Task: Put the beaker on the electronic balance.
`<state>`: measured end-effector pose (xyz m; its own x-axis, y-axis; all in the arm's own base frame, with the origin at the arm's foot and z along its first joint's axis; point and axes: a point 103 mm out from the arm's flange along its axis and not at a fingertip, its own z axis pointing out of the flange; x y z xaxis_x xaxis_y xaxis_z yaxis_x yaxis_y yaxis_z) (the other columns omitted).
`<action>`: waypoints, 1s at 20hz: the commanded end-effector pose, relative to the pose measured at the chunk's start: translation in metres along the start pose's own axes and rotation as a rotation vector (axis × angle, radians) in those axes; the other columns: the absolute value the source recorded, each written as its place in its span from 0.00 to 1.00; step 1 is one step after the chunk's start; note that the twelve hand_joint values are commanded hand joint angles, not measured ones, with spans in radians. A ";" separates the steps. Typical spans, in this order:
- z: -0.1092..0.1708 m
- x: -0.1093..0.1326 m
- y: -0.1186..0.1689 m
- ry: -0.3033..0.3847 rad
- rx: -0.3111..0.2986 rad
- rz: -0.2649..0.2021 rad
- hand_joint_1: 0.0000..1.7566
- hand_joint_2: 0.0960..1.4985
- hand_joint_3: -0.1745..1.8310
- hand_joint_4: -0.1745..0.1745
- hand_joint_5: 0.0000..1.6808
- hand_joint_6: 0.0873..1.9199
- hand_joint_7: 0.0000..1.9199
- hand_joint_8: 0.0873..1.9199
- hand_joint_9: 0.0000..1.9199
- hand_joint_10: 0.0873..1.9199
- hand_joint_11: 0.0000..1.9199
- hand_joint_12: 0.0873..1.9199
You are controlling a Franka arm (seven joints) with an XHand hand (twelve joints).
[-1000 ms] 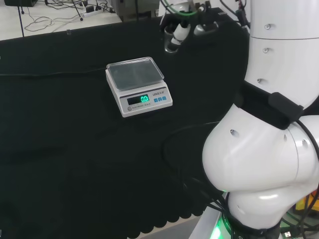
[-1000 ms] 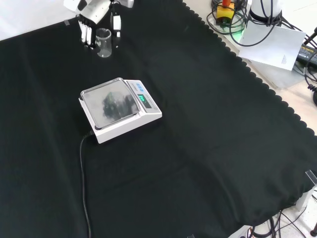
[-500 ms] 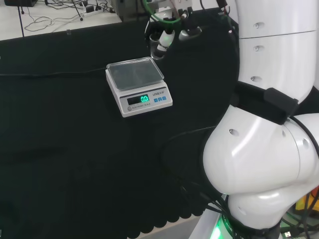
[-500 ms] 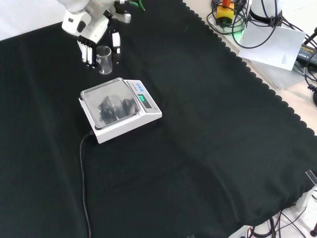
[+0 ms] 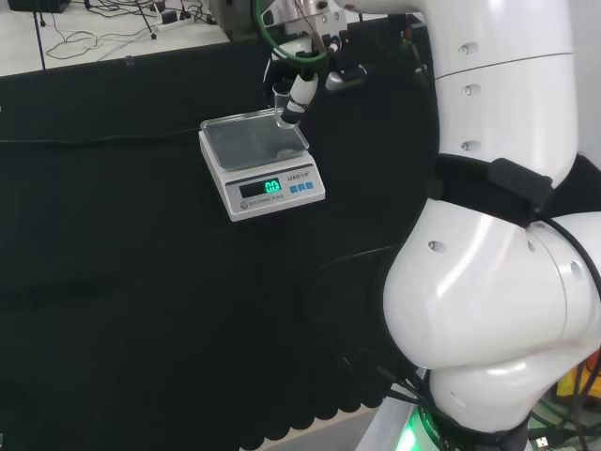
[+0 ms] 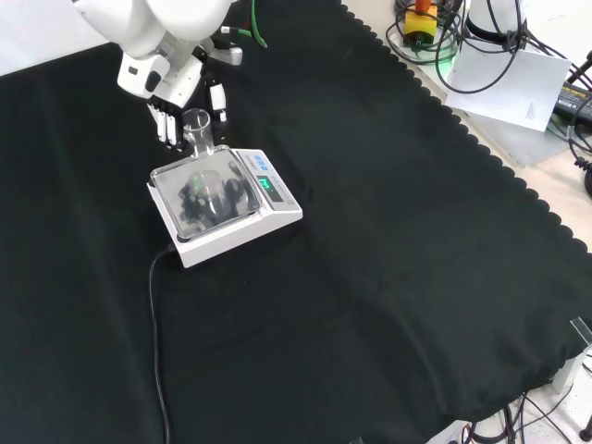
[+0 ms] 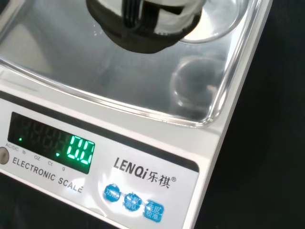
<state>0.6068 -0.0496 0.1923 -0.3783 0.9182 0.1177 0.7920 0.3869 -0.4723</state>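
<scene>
Black cloth covers the counter; above the electronic balance, the robot hand grips a clear beaker.

A small clear glass beaker is upright, empty as far as can be seen, its rim level. In the front view it is over the far edge of the pan of a white electronic balance; whether its base touches the pan cannot be told. The balance is a low white box with a square shiny metal pan on top and a sloped front panel carrying a lit green display and a row of blue buttons. It sits flat on the black cloth, and a dark cable runs from its side across the cloth.
</scene>
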 end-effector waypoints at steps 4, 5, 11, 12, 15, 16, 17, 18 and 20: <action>0.005 0.014 0.013 -0.004 0.020 -0.022 0.78 0.74 0.09 0.00 0.53 0.57 0.41 0.57 0.55 0.56 0.57 0.43; 0.006 0.016 0.015 -0.005 0.023 -0.026 0.78 0.74 0.09 0.00 0.53 0.57 0.41 0.57 0.55 0.56 0.57 0.43; 0.010 0.023 0.023 -0.010 0.037 -0.029 0.78 0.74 0.09 0.00 0.53 0.57 0.42 0.57 0.55 0.56 0.57 0.43; 0.010 0.023 0.024 -0.003 0.035 -0.030 0.78 0.74 0.09 0.00 0.53 0.57 0.42 0.57 0.55 0.56 0.57 0.43; 0.012 0.022 0.029 0.025 0.033 -0.036 0.78 0.74 0.09 0.00 0.53 0.57 0.42 0.56 0.55 0.56 0.57 0.43; 0.013 0.021 0.031 0.030 0.034 -0.037 0.78 0.74 0.09 0.00 0.53 0.57 0.42 0.56 0.55 0.56 0.57 0.43; 0.014 0.020 0.033 0.034 0.032 -0.036 0.78 0.74 0.09 0.00 0.53 0.57 0.42 0.56 0.55 0.56 0.57 0.43; 0.014 0.019 0.035 0.043 0.030 -0.036 0.78 0.74 0.09 0.00 0.53 0.56 0.42 0.56 0.55 0.56 0.57 0.43; 0.016 0.017 0.037 0.058 0.022 -0.039 0.78 0.74 0.09 0.00 0.53 0.56 0.42 0.56 0.55 0.56 0.57 0.43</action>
<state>0.6174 -0.0199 0.1714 -0.3970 0.9058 0.1479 0.7642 0.4154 -0.4934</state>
